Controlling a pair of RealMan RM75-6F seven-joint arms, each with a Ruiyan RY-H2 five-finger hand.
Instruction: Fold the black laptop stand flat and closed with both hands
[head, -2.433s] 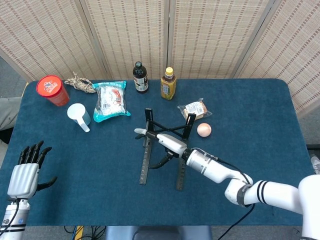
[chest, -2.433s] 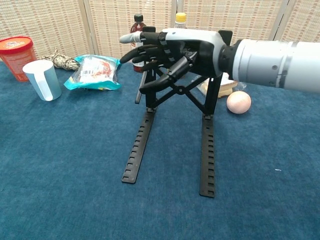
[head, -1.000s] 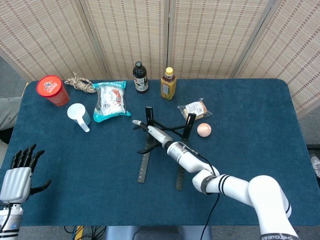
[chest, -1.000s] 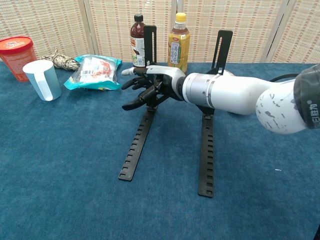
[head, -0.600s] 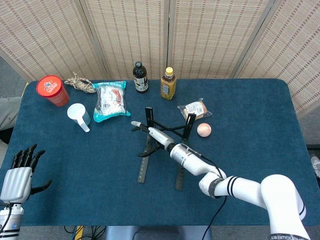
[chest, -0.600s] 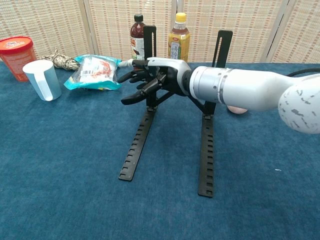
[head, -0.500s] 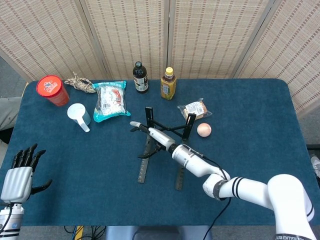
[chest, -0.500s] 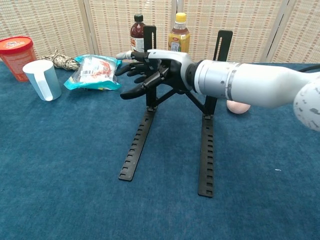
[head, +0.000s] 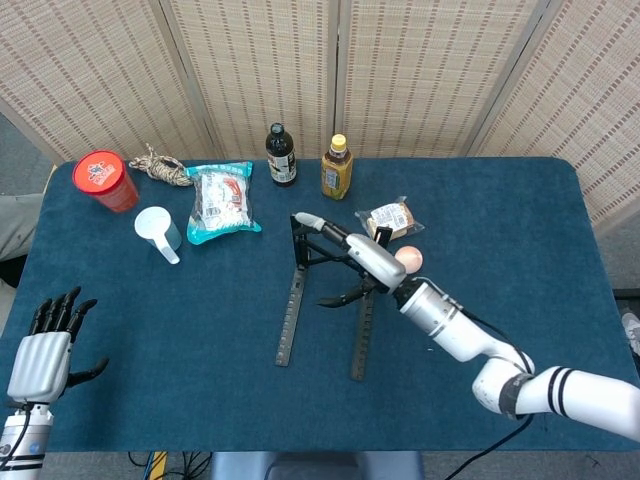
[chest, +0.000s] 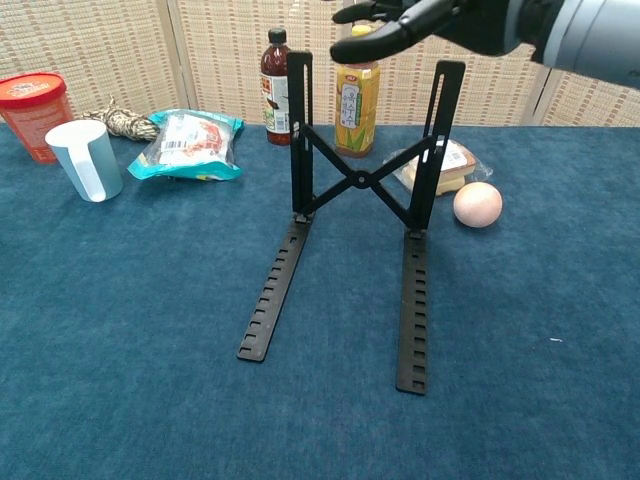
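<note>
While the left hand (head: 40, 358) hovers at the near left corner of the table (head: 150, 340) with its fingers spread and nothing in them, everything else lies well away from it, toward the far side and the middle. Far beyond that hand sit a red tub (head: 104, 180), a coil of rope (head: 160, 167), a pale blue cup (head: 158, 229) and a snack bag (head: 221, 203). The laptop stand (chest: 350, 240) is at the table's middle, not folded: its two slotted rails lie flat on the cloth, its two uprights stand up, and crossed braces join them. The right hand (head: 355, 255) hangs above the stand's uprights, released, fingers apart and grasping nothing, clear of the stand in the chest view. Beyond it stand a dark bottle (head: 281, 155) and a yellow bottle (head: 337, 167); just to its right lie a wrapped sandwich (head: 390, 217) and an egg (chest: 478, 204).
</note>
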